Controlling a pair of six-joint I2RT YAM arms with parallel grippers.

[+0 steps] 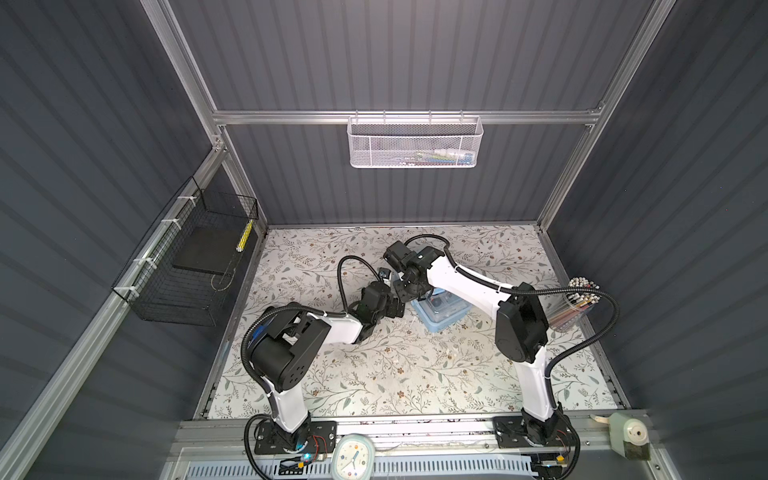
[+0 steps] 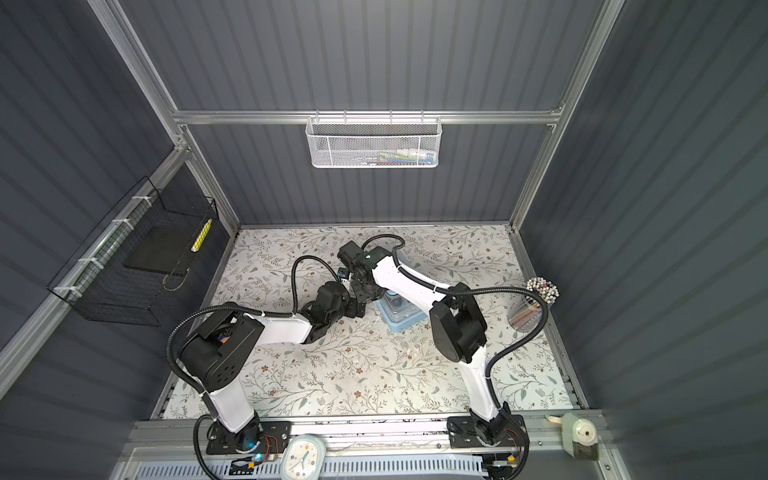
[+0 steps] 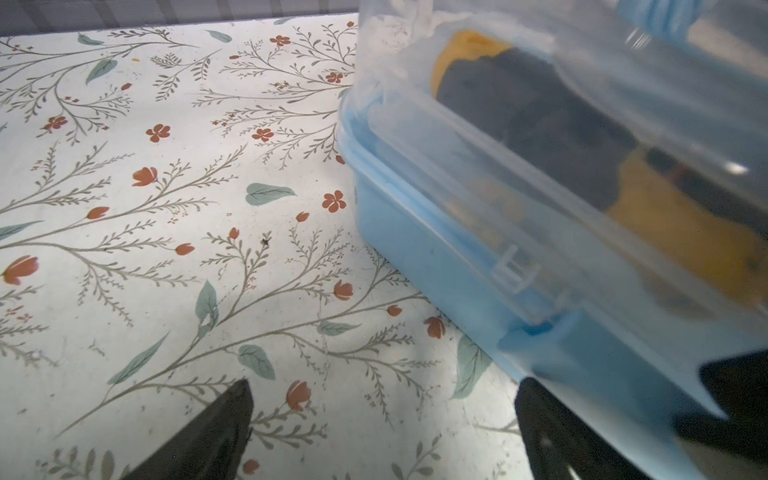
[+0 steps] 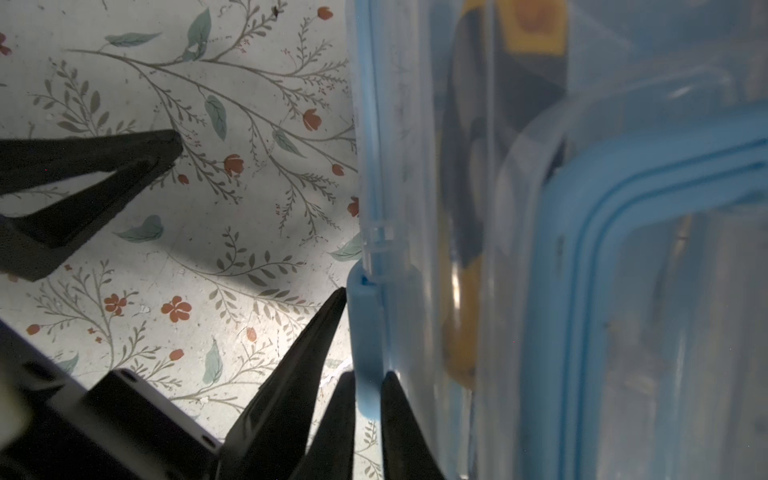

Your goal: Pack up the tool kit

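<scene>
1. In both top views the tool kit (image 1: 446, 318) (image 2: 401, 319) sits on the floral table (image 1: 374, 365) just right of centre. Its lid is down and it is partly hidden under my right arm. My left gripper (image 1: 397, 311) and right gripper (image 1: 409, 296) crowd together at its left-hand end. I cannot read either set of jaws from up here. The risk I see is that two wrists this close could knock each other if either swings.

2. In the left wrist view, my left gripper (image 3: 384, 381) is spread wide and holds nothing. One fingertip (image 3: 536, 415) lies just beside the case's blue base near the latch tab (image 3: 540, 332), and the other sits out over bare table. Through the clear lid (image 3: 478, 137) I can see a yellow-and-black tool handle (image 3: 540, 116) inside. Nothing braces the case. It looks like light plastic, so I judge a tug at one end would slide or tilt it.

3. In the right wrist view, my right gripper (image 4: 368, 374) is drawn narrow with the latch tab (image 4: 365, 324) between its fingers. Both appear to touch it, so I read this as a pinch on the tab. A finger (image 4: 299, 374) of my left gripper lies close alongside, and the blue carry handle (image 4: 623, 187) lies flat on the lid.
   - The thin pinch could slip off the tab.
   - The latch could stay unsnapped, so the lid could spring up.
   - My neighbouring finger could get in the tab's way.
</scene>
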